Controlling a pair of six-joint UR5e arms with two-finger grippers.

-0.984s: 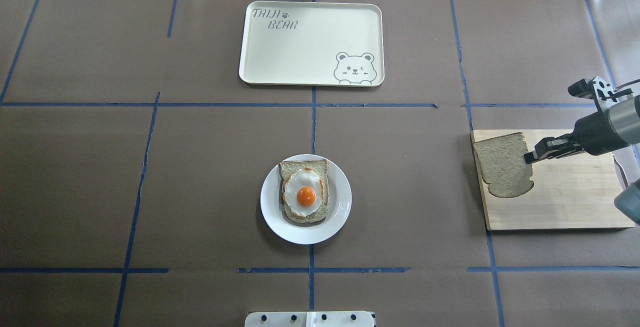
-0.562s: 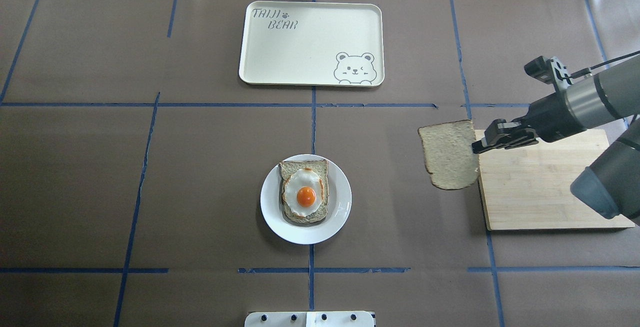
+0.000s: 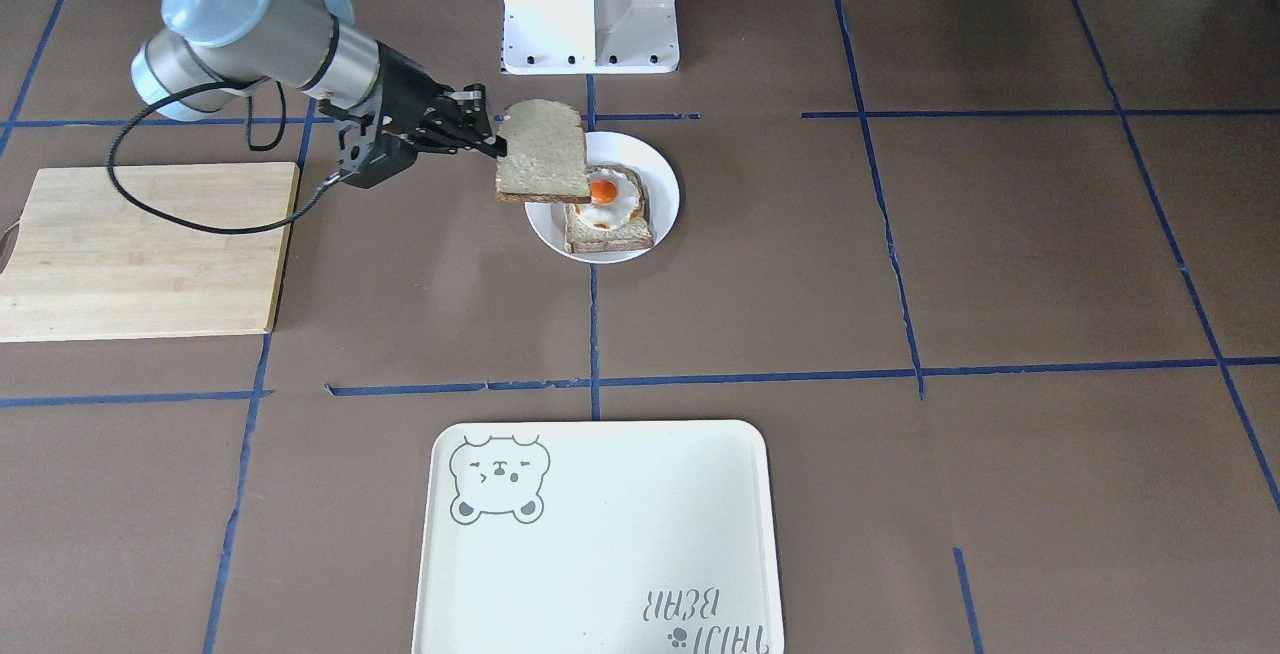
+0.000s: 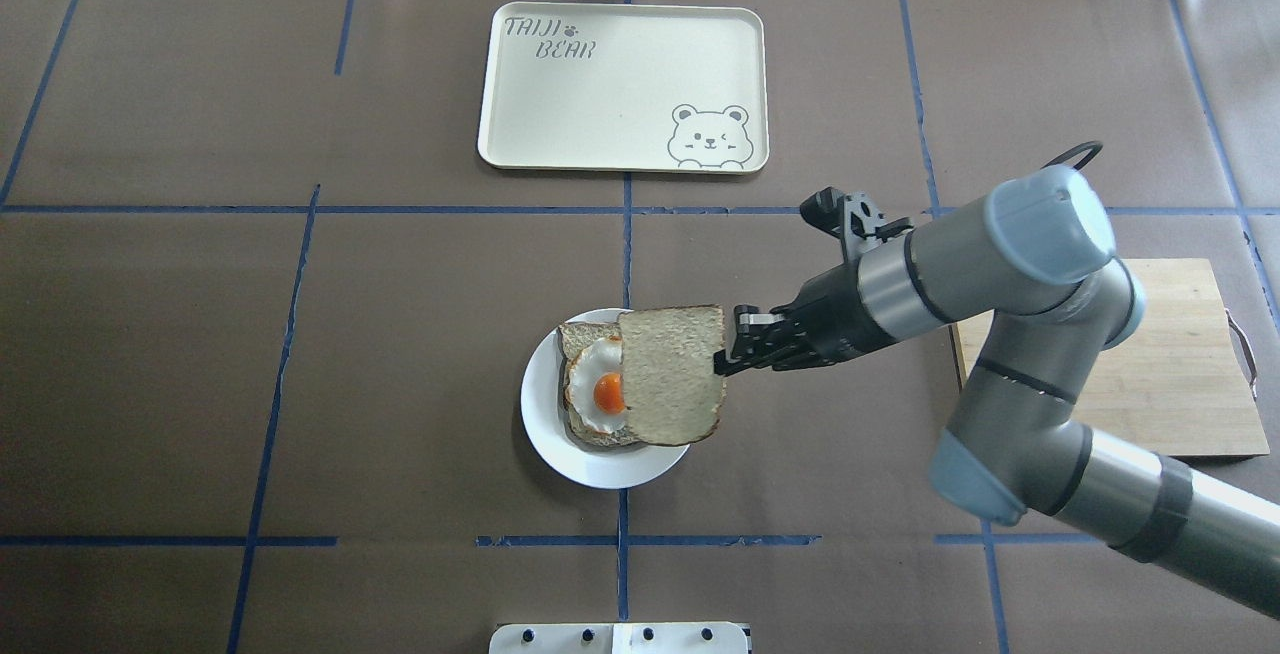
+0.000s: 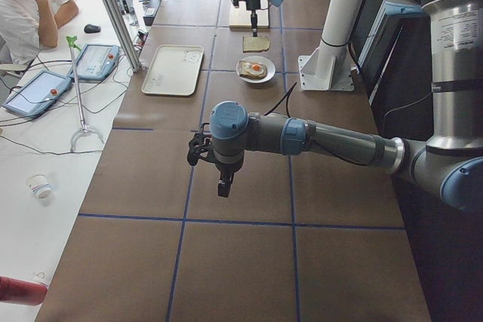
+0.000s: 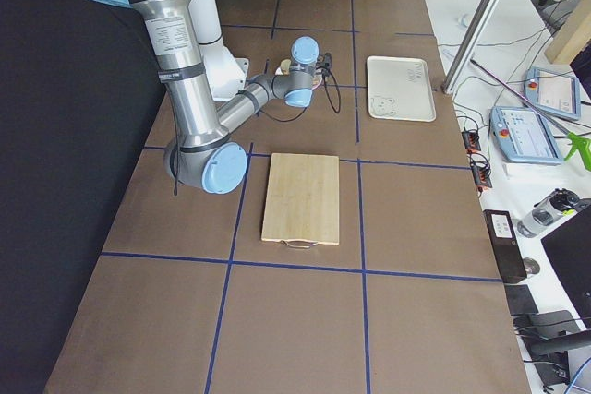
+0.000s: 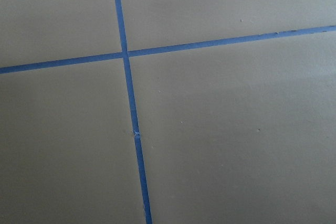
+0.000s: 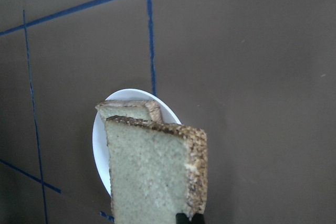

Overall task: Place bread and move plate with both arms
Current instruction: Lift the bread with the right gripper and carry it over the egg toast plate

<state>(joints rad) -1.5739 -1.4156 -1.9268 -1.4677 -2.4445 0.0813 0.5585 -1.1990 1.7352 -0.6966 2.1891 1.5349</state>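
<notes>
- The right grey metal arm [image 4: 1000, 244] reaches from the robot's right side toward the middle of the brown paper-covered table [image 4: 300, 384].
- Its black two-finger right gripper [image 4: 720, 364] is clamped on the side edge of the plain pale wholemeal bread slice with a dark brown crust [image 4: 672, 374].
- The bread is held in the air, roughly flat. From overhead it overlaps the right part of the small round white plate [image 4: 548, 424].
- The right wrist view shows the bread [image 8: 152, 177] above the plate [image 8: 100, 140].
- The plate rests on the table over a blue tape line [image 4: 622, 574]. It bears a second bread slice topped with a fried egg [image 4: 600, 389], which the held bread partly hides.
- A pale rectangular wooden cutting board [image 4: 1180, 384] lies on the robot's right, well apart from the plate.
- A cream rectangular tray with a bear drawing [image 4: 620, 84] lies on the far side of the table from the robot.
- The left gripper [image 5: 224, 186] points down above the table, well apart from the plate. I cannot tell whether its fingers are apart or together.
</notes>
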